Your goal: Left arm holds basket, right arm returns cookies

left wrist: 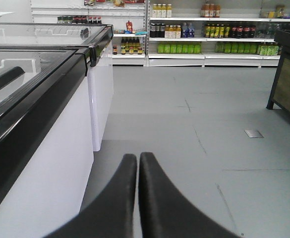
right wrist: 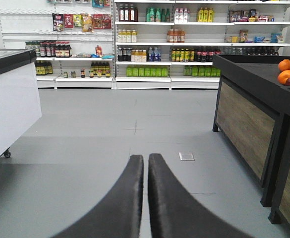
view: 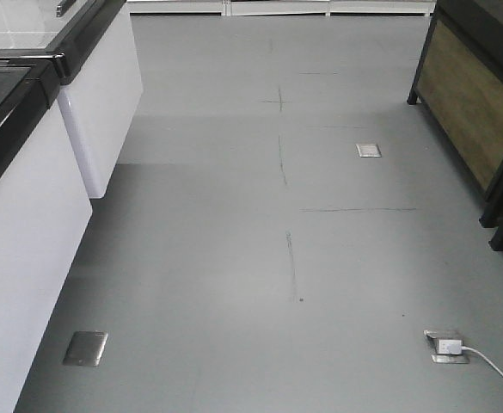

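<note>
The light blue slotted plastic basket shows only in part, at the left edge of the left wrist view, and the tall dark navy cardboard box of cookies shows in no view, so the step in hand reads as reaching the basket, with the task barely begun. The left arm's fingers (left wrist: 122, 193), curved and matte black, are pressed together with nothing between them. The right arm's fingers (right wrist: 130, 198), of the same make, are clenched and likewise empty. Both pairs point along the bare grey floor (view: 234, 258). The long white chest freezer with a black rim and glass lid (left wrist: 45, 163) runs near the left arm's fingers, so any swing of that arm is best made away from the freezer. Across the aisle from the freezer stands a dark wood-panelled produce stand (right wrist: 244, 119) whose black tabletop (right wrist: 254, 74) carries oranges (right wrist: 286, 76); the right arm needs to clear its corner. Beyond the freezer's far end, white shelves of bottled drinks (right wrist: 149, 49) close the aisle. A white plug and cable (view: 470, 353) lie on the floor across the aisle from the freezer, and the base should probably steer round them. A sound order, I judge, is to bring the basket fully into the left wrist view first and part the left arm's fingers only once a loop handle lines up.
</note>
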Robot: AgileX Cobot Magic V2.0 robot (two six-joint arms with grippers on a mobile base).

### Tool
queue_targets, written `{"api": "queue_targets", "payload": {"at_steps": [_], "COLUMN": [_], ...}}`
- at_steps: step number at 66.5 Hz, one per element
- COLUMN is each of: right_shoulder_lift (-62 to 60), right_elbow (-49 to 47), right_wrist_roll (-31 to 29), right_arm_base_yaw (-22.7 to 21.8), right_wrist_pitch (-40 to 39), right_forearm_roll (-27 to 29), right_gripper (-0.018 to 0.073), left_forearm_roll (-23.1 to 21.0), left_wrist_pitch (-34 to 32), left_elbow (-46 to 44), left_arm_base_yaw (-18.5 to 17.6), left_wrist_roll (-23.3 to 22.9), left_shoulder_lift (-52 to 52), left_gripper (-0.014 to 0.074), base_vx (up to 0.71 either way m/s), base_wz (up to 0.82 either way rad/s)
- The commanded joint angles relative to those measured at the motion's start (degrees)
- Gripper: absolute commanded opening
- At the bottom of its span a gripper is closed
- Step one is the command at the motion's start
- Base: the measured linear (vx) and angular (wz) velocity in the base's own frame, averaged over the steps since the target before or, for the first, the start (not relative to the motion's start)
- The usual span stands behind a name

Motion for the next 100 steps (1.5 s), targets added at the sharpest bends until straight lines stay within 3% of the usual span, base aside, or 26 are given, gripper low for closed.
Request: {"api": "queue_targets", "payload": {"at_steps": [1,100], "right_shoulder_lift": [-0.72,-0.72], "right_elbow": [1.03,1.03], "right_wrist_roll": [0.03,0.03], "right_arm_base_yaw": [-0.22,-0.22], "right_wrist_pitch": [-4.07,-4.12], "right_forearm_roll": [-0.62,-0.62], "right_gripper": [-0.0006,-0.0006], "left_forearm_roll": [0.0,0.0], "left_wrist_pitch": [-4.75,-4.85], "left_elbow": [-2.1,-2.1], "left_arm_base_yaw": [0.07,0.07], "left_wrist_roll": [-0.25,-0.25], "left_shoulder_lift": [-1.0,-1.0], "left_gripper": [-0.0006,-0.0006], "base_vx": [0.0,0.0], "base_wz": [0.0,0.0]}}
